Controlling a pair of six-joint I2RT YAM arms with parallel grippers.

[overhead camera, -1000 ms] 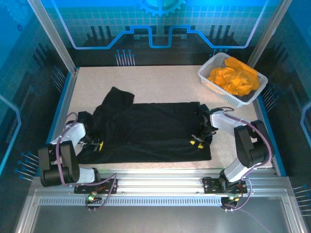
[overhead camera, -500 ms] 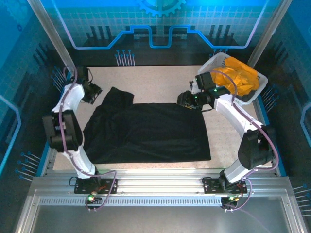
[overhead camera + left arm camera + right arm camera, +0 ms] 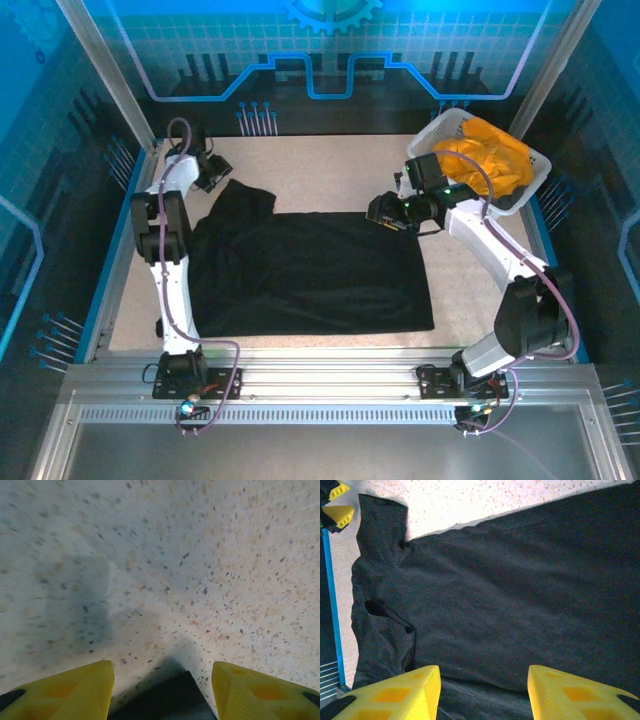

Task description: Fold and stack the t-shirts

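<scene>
Bare table (image 3: pixel 320 165) past far hem of black shirt (image 3: pixel 310 270), flat, sleeve crumpled. Left claw (image 3: pixel 161 680), right claw (image 3: pixel 484 680) parted, empty.

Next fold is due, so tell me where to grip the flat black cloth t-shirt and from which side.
Probably its far edge. The black cloth t-shirt lies flat, its sleeve jutting far-left beside the open left gripper, its far-right end below the open right gripper. Come down from above at the far side.
</scene>
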